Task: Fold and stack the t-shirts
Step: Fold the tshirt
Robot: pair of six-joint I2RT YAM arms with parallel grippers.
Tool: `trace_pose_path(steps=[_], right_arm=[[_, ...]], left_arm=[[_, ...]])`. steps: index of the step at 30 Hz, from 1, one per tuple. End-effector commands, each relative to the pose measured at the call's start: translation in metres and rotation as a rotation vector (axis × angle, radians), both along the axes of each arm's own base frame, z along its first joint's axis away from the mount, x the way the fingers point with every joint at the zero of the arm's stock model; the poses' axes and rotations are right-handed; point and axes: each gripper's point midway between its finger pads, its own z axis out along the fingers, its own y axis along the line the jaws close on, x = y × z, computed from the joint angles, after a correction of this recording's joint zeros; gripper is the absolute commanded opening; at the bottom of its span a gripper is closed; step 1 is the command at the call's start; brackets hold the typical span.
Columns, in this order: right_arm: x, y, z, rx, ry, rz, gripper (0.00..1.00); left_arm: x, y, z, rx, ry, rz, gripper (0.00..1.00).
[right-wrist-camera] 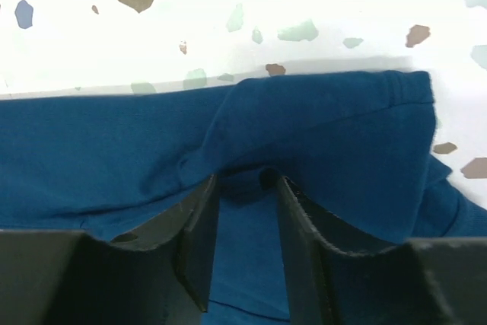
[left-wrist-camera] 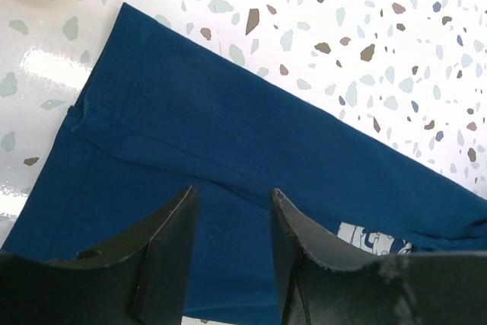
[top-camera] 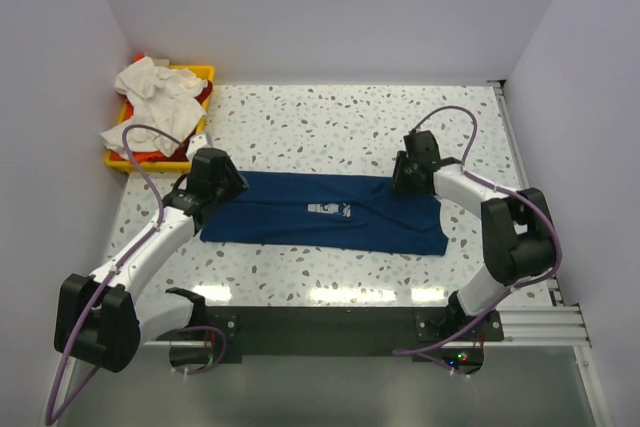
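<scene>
Now the dark navy blue fabric t-shirt [top-camera: 290, 222] lies spread flat on the white speckled table [top-camera: 330, 117], small pale print [top-camera: 330, 210] up. The left gripper [left-wrist-camera: 232, 195] hangs over its left end, jaws apart, holding nothing. The right gripper [right-wrist-camera: 245, 182] noses into a raised fold at the right end, jaws parted; whether it pinches cloth I cannot tell

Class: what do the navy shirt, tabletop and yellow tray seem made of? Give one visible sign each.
Navy shirt: soft matte knit fabric; it creases and has a stitched hem. Tabletop: glossy, perhaps terrazzo or laminate; coloured flecks, glare. Yellow tray: probably smooth plastic; even bright colour, rigid rim.
</scene>
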Motion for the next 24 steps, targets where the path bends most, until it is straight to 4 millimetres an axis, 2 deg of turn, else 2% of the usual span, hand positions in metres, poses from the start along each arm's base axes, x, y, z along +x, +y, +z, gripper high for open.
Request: trace_pose_path(steps=[1,5,8,11,13,14,16,17,19,20,24], right_arm=[[0.017,0.008,0.012,0.000,-0.077,0.006,0.38],[0.012,0.014,0.016,0.016,-0.085,0.007,0.15],[0.003,0.019,0.023,0.031,-0.091,0.010,0.07],[-0.006,0.026,0.031,0.057,-0.103,0.021,0.04],[-0.017,0.029,0.028,0.075,-0.090,0.025,0.03],[-0.020,0.030,0.035,0.093,-0.110,0.028,0.03],[-0.032,0.034,0.033,0.111,-0.103,0.034,0.02],[-0.035,0.036,0.040,0.126,-0.122,0.040,0.03],[-0.048,0.041,0.036,0.139,-0.112,0.052,0.03],[-0.051,0.044,0.041,0.155,-0.125,0.050,0.02],[-0.075,0.049,0.030,0.173,-0.107,0.065,0.03]], left_arm=[[0.005,-0.005,0.016,-0.010,-0.046,-0.029,0.47],[0.003,-0.004,0.013,-0.004,-0.038,-0.027,0.46],[0.001,-0.005,0.012,-0.008,-0.039,-0.030,0.46],[0.000,-0.005,0.008,-0.011,-0.031,-0.030,0.45],[-0.001,-0.005,0.006,-0.011,-0.027,-0.031,0.45],[-0.001,-0.005,0.005,-0.013,-0.027,-0.034,0.45],[-0.002,-0.007,0.005,-0.016,-0.027,-0.039,0.45],[-0.002,-0.006,0.004,-0.016,-0.024,-0.038,0.45],[-0.001,-0.007,0.004,-0.016,-0.026,-0.040,0.45],[-0.001,-0.007,0.004,-0.021,-0.026,-0.041,0.45],[-0.001,-0.010,0.002,-0.026,-0.023,-0.050,0.45]])
